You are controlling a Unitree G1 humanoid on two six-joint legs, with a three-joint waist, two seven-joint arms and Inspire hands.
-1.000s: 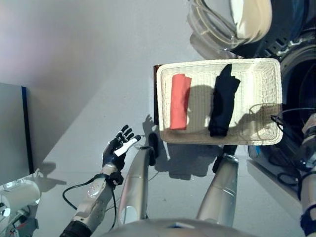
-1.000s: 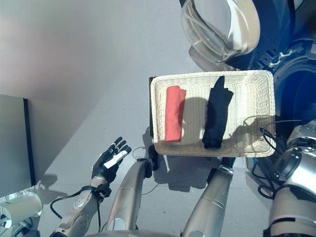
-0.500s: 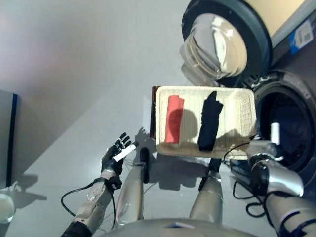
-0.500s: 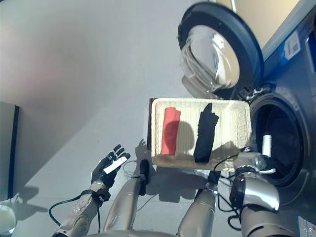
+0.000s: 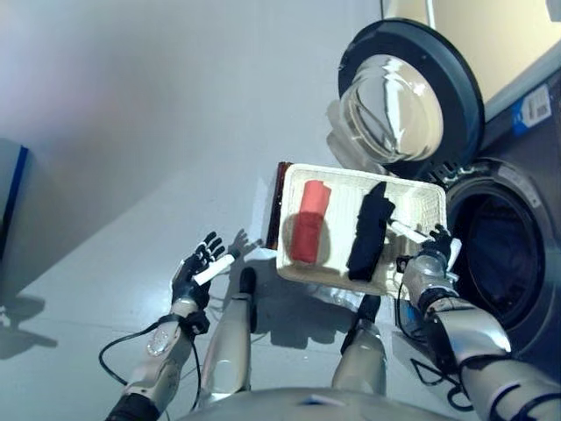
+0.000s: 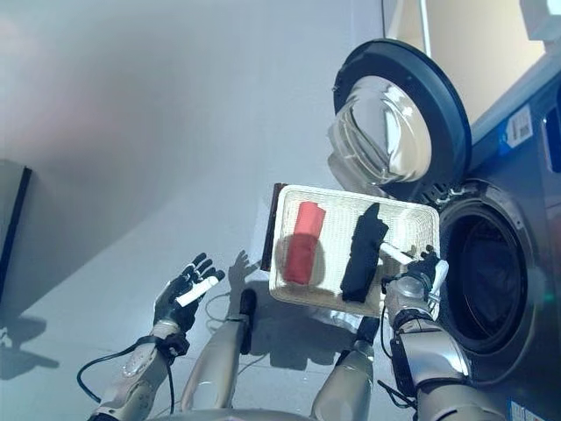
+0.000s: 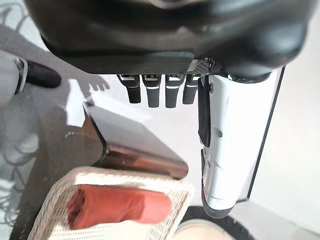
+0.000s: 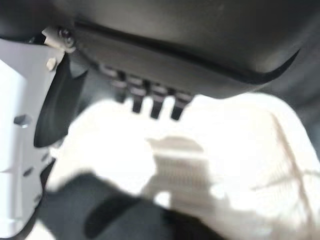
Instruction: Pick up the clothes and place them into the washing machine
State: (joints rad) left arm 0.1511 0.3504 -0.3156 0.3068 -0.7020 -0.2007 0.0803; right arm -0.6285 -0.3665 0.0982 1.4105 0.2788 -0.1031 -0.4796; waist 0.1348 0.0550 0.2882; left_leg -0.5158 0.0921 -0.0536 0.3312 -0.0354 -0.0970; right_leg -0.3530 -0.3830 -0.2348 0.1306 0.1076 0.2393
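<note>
A shallow white wicker basket point(image 5: 341, 182) rests on a low dark brown box point(image 5: 273, 207) beside the washing machine. A rolled red cloth point(image 5: 308, 221) lies in its left half and a black cloth point(image 5: 370, 231) in its right half. My right hand point(image 5: 429, 255) is open at the basket's right edge, its white thumb reaching toward the black cloth. In the right wrist view its straight fingers point(image 8: 151, 104) hover over the basket point(image 8: 235, 150) and the black cloth point(image 8: 100, 212). My left hand point(image 5: 199, 271) is open and empty over the floor, left of the basket.
The washing machine stands at the right, its round door point(image 5: 410, 95) swung open behind the basket and its dark drum opening point(image 5: 496, 263) right of the basket. The left wrist view shows the red cloth point(image 7: 117, 207) and the box point(image 7: 131, 146). Grey floor lies to the left.
The camera has tilted up, bringing the machine's door and drum into view. My right hand has come leftward from beside the machine's drum to the basket's right edge. The clothes lie as before.
</note>
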